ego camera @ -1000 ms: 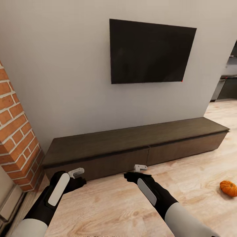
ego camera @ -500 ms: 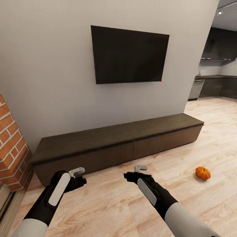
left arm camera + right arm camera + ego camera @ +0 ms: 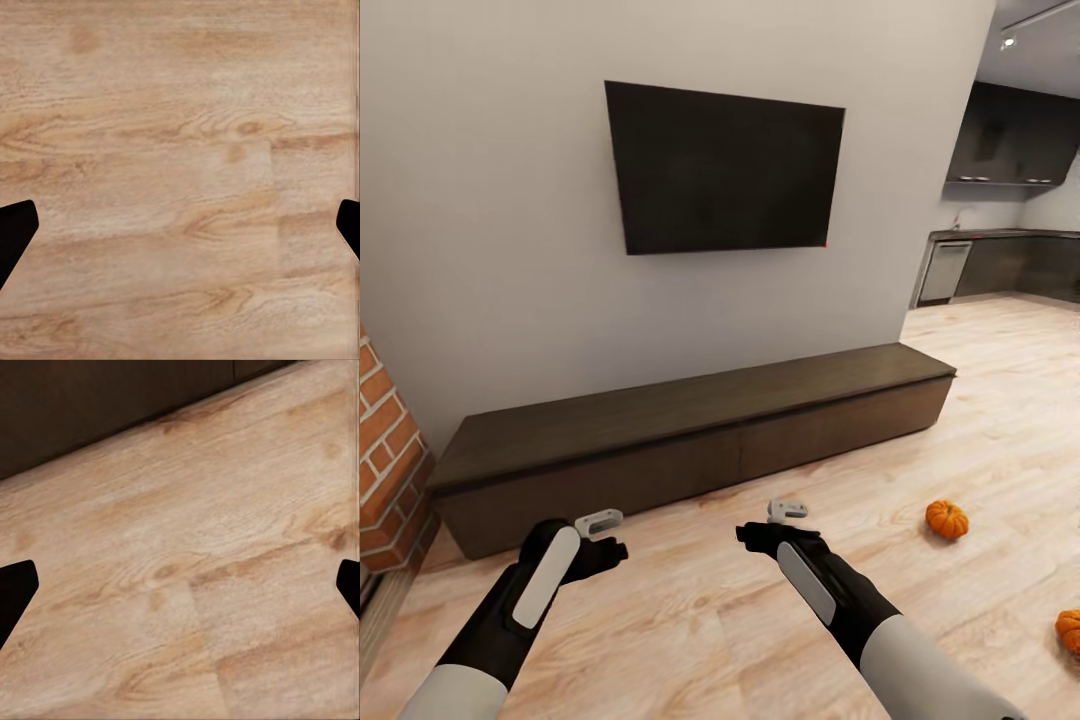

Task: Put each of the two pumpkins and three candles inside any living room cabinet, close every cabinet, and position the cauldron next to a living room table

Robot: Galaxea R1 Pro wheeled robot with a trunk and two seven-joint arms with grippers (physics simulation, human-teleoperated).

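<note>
Both pumpkins (image 3: 947,519) (image 3: 1069,630) are seen on the wooden floor (image 3: 690,620), right of the closed cabinet (image 3: 690,440). The left gripper (image 3: 600,523) and right gripper (image 3: 788,510) are held wide apart, empty.

dark-brown cabinet (image 3: 690,440); orange ribbed pumpkins (image 3: 947,519); pale wood-grain floor (image 3: 700,610); red brick (image 3: 385,470).

A black TV (image 3: 725,168) hangs on the grey wall (image 3: 490,250); perhaps kitchen units (image 3: 1000,265) beyond.
</note>
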